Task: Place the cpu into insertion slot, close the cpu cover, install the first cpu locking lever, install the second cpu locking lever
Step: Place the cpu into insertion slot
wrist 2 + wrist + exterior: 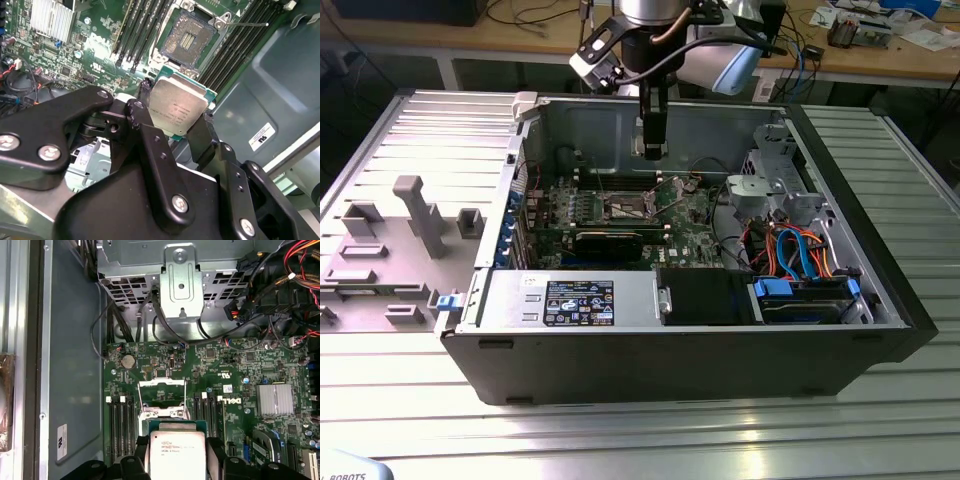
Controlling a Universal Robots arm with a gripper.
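Overhead, an open desktop computer case [880, 300] lies on a ribbed metal table [620, 440], with the green motherboard [695, 215] exposed inside. In the exterior view the gripper [653, 150] hangs in the air at about one o'clock from the insertion slot [625, 208], clearly above the board. In both wrist views its black fingers [216, 452] pinch the cpu [177, 455] by two opposite edges, silver top showing. The slot is bare, its dark centre uncovered. The cpu cover [161, 383] stands raised, and a thin wire lever [247, 23] lies loose beside the socket. By this evidence the task has barely begun: seating the chip, closing the cover and fastening both levers all remain.
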